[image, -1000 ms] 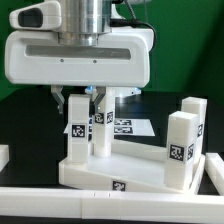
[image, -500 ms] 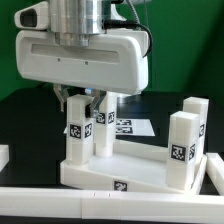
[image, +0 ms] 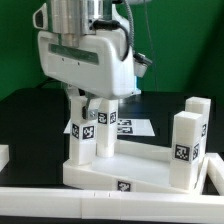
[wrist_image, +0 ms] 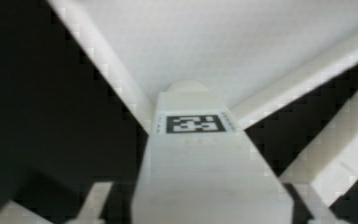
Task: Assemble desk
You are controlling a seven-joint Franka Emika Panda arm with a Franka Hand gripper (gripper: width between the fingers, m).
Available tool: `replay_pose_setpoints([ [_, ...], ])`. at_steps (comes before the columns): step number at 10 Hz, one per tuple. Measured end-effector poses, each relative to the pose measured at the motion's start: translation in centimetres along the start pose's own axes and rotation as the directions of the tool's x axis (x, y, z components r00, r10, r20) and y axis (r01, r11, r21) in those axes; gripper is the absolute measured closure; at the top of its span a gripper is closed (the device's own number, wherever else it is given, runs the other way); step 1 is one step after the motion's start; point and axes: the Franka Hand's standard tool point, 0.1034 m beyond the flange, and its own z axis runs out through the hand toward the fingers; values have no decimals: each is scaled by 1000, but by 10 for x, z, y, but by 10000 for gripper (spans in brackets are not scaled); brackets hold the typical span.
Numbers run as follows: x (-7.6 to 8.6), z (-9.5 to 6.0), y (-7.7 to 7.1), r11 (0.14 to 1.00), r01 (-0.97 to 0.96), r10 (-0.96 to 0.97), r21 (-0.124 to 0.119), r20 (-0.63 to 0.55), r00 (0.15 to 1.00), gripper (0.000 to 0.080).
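Pincer [image: 92,103] grips upright leg [image: 85,138] on tabletop [image: 140,168].

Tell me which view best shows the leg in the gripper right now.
The exterior view: the held leg stands upright on the tabletop panel under the gripper, its lower part visible. The wrist view shows only its tagged face from above, between the fingers.

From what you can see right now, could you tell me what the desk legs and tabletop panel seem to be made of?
The legs look like smooth matte white plastic with crisp moulded edges, bearing flat printed black-and-white tags. The tabletop panel has the same uniform white finish, probably plastic too.
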Motion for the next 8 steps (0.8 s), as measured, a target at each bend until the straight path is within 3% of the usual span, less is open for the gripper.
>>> replay_pose_setpoints([
  [4,0,0,-3,949,-316,316,5,3,949,509],
  [7,0,0,-3,951,-308,308,5,6,951,494],
  [8,-1,1,-3,965,-263,263,4,6,965,313],
])
